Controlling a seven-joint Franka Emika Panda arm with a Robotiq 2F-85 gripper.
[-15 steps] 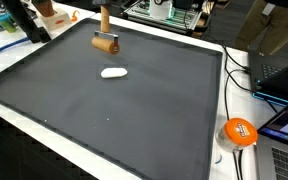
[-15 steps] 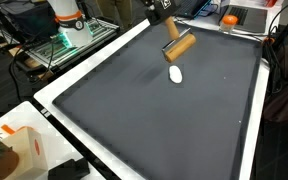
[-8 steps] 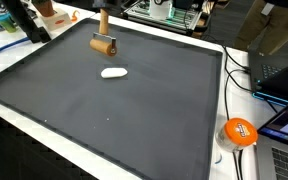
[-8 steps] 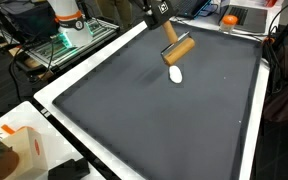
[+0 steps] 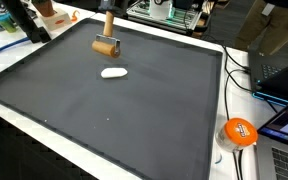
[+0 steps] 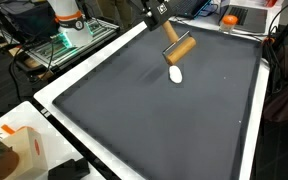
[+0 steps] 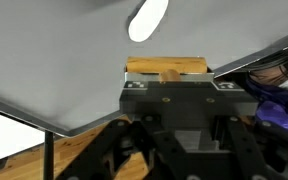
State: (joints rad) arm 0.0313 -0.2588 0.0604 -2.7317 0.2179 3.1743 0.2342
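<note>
While almost nothing has been shifted in the last second, the wooden roller (image 5: 107,44) is kept pinched by its handle in the pincer (image 6: 156,14), just beside the untouched white lump (image 5: 113,71) on the counter (image 5: 134,115).

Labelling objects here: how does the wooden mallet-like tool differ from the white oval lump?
The wooden tool is tan with a cylindrical head on a handle; the white lump is a smooth oval. The tool is gripped by the claw; the lump lies free. Both are over the black mat.
</note>
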